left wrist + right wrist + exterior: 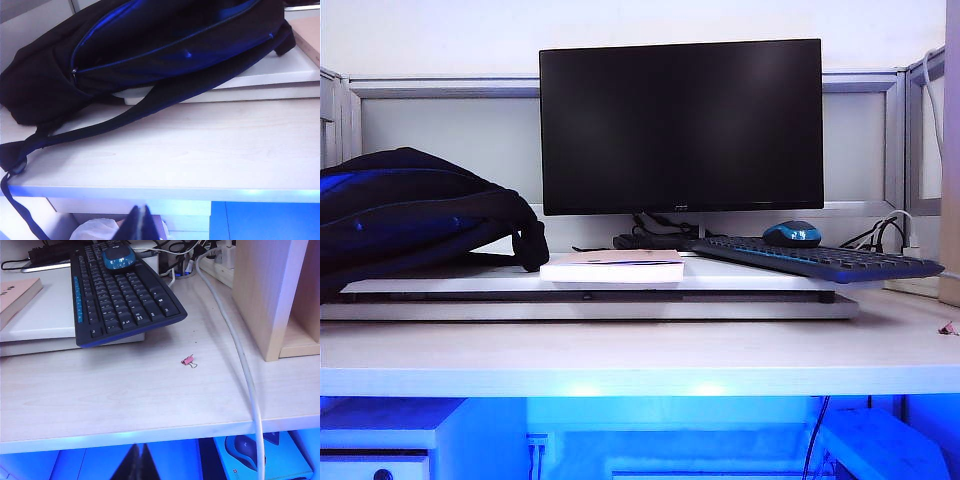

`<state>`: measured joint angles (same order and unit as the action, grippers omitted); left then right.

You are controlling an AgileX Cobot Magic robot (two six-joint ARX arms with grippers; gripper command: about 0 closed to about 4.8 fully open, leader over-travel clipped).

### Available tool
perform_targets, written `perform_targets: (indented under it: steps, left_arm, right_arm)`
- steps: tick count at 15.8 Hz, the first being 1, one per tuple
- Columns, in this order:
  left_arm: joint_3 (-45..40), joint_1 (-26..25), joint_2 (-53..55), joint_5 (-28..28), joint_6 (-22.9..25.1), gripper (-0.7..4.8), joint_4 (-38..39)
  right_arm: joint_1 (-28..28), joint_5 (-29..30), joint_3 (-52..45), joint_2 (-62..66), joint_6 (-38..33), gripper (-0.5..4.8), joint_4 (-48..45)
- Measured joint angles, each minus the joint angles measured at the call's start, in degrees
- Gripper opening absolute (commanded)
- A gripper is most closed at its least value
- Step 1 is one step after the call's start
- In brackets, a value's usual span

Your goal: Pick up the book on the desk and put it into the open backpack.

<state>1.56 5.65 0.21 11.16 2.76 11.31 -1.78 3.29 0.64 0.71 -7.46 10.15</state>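
You have both arms parked above desktop height, just off the front edge of the desk [640, 360], off the exterior view: the left gripper [139, 223] sits out from the edge in front of the backpack [165, 45], the right gripper [136, 462] out from the edge in front of the keyboard [120, 295], and each has its fingers pressed together with nothing in them. The book [613, 266] lies flat on the raised white platform board [760, 277], in front of the monitor [681, 125], its near edge about level with the board's front lip, just beside the backpack's hanging flap. The main risk I see is the grip: the book is thin and lies flush, so closed or badly angled fingers could just push it back toward the monitor stand. A left-arm approach could snag the black strap [90, 127] trailing across the desk. The backpack's blue-lined mouth looks narrow and slumped, so the book may catch on its lip. The bare desk strip in front of the board gives your clearest room; on the right, mind the white cable [235, 340] and the small pink binder clip [188, 360].
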Motion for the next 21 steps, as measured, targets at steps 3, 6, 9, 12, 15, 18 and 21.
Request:
perform_targets:
  steps: [3,6,9,12,15,18,21]
  left_arm:
    - [0.0,0.0,0.0,-0.1,-0.2,0.98,0.0]
    - [-0.3,0.0,0.0,-5.5,-2.6,1.31,-3.6]
    - [-0.3,0.0,0.0,-8.7,-5.9,2.65,-3.8]
    - [-0.3,0.0,0.0,-11.9,-9.9,2.90,-3.8]
    - [2.7,0.0,0.0,-13.8,-11.4,3.86,-3.7]
    - [8.2,0.0,0.0,-14.1,-14.6,4.64,-4.4]
    - [13.0,0.0,0.0,-16.2,-23.1,4.68,-4.6]
  right_arm:
    - [0.0,0.0,0.0,0.0,0.0,-0.05,0.0]
    - [0.0,1.8,0.0,0.0,-1.2,0.04,-0.7]
    - [0.0,6.3,0.2,0.0,-2.0,0.57,-4.5]
    - [0.0,6.9,2.3,0.0,-3.1,1.27,-5.2]
    - [0.0,6.9,4.5,0.0,-4.3,2.28,-5.2]
    - [0.0,6.9,7.2,0.0,-7.2,2.63,-5.1]
    - [0.0,7.1,12.0,0.1,-8.7,3.10,-5.0]
